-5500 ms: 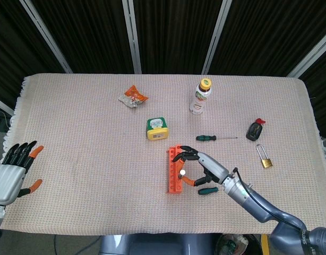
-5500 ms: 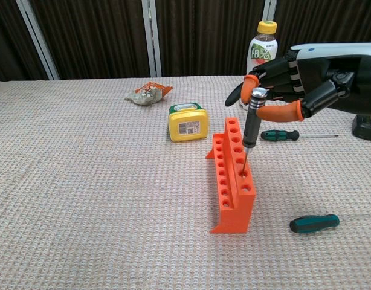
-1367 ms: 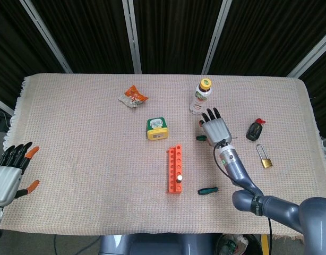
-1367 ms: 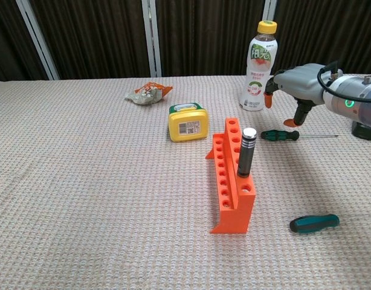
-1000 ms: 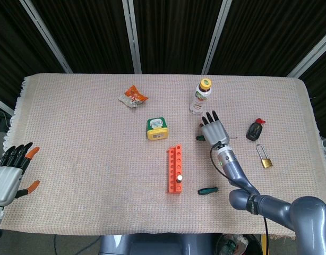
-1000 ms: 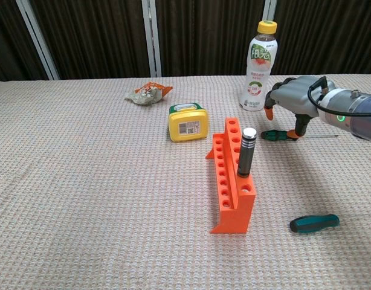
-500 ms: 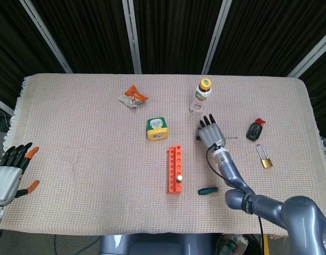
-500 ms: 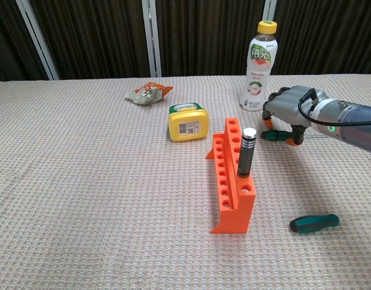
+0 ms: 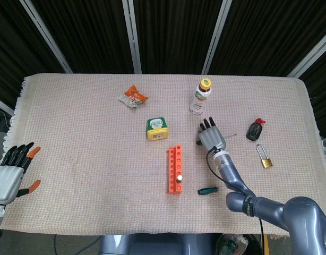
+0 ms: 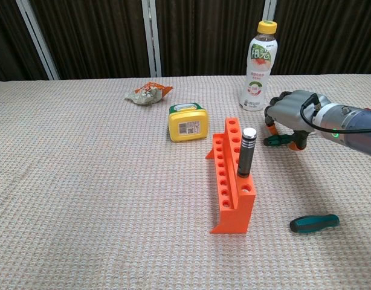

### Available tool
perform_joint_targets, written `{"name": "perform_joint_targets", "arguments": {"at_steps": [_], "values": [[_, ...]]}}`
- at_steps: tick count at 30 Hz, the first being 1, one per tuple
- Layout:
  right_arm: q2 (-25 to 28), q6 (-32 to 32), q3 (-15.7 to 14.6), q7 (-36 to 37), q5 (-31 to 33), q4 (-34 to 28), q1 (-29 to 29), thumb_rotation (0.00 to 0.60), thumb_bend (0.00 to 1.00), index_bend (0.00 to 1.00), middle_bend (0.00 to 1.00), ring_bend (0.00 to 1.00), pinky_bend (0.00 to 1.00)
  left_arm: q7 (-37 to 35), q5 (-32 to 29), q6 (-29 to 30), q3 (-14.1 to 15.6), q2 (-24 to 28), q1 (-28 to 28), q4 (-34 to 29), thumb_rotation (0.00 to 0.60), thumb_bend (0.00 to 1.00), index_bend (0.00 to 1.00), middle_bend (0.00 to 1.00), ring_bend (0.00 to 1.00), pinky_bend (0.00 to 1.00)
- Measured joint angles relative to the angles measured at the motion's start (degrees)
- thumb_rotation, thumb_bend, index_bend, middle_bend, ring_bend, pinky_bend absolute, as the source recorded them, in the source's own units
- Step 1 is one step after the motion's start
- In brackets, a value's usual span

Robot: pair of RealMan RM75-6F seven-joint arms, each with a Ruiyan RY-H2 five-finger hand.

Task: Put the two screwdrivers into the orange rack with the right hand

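Lying nearest on the surface: a loose green-handled screwdriver. Standing upright in the orange rack: a black-handled screwdriver. Closing over the second green screwdriver beyond the rack, fingers curled around its handle: right hand. Resting spread and empty at the left edge: left hand. Standing farthest: bottle.

Since the earliest pictures the right hand has let go of the black-handled screwdriver, which now stands on its own in the orange rack at frame centre. The hand has travelled up and right, then sunk to the cloth, its fingers now curled over the green-handled screwdriver below the bottle.
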Motion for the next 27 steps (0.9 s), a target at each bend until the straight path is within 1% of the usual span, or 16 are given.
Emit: {"name": "perform_joint_targets", "arguments": {"at_steps": [11, 14, 19, 23, 27], "values": [[-0.72, -0.64, 0.22, -0.06, 0.54, 1.61, 0.03, 0.600, 0.28, 0.49, 0.13, 0.00, 0.00, -0.10, -0.44, -0.23, 0.12, 0.06, 0.13, 0.07, 0.600, 0.24, 0.09, 0.00, 0.00, 0.00], [-0.93, -0.79, 0.29, -0.03, 0.70, 2.06, -0.01, 0.600, 0.31, 0.50, 0.13, 0.00, 0.00, -0.11, -0.53, -0.30, 0.09, 0.04, 0.11, 0.08, 0.600, 0.24, 0.09, 0.00, 0.00, 0.00], [-1.28, -1.19, 0.58, 0.62, 1.33, 3.10, -0.30, 0.600, 0.43, 0.55, 0.16, 0.00, 0.00, -0.25, -0.42, -0.26, 0.09, 0.05, 0.08, 0.13, 0.600, 0.24, 0.09, 0.00, 0.00, 0.00], [-0.73, -1.05, 1.37, 2.69, 1.47, 2.33, -0.86, 0.600, 0.49, 0.57, 0.18, 0.00, 0.00, -0.39, -0.39, -0.10, 0.08, 0.09, 0.15, 0.23, 0.600, 0.24, 0.09, 0.00, 0.00, 0.00], [1.35, -0.62, 2.53, 6.04, 1.28, -0.49, -1.82, 0.600, 0.53, 0.57, 0.18, 0.00, 0.00, -0.62, -0.23, 0.12, 0.07, 0.10, 0.19, 0.27, 0.600, 0.24, 0.09, 0.00, 0.00, 0.00]]}}
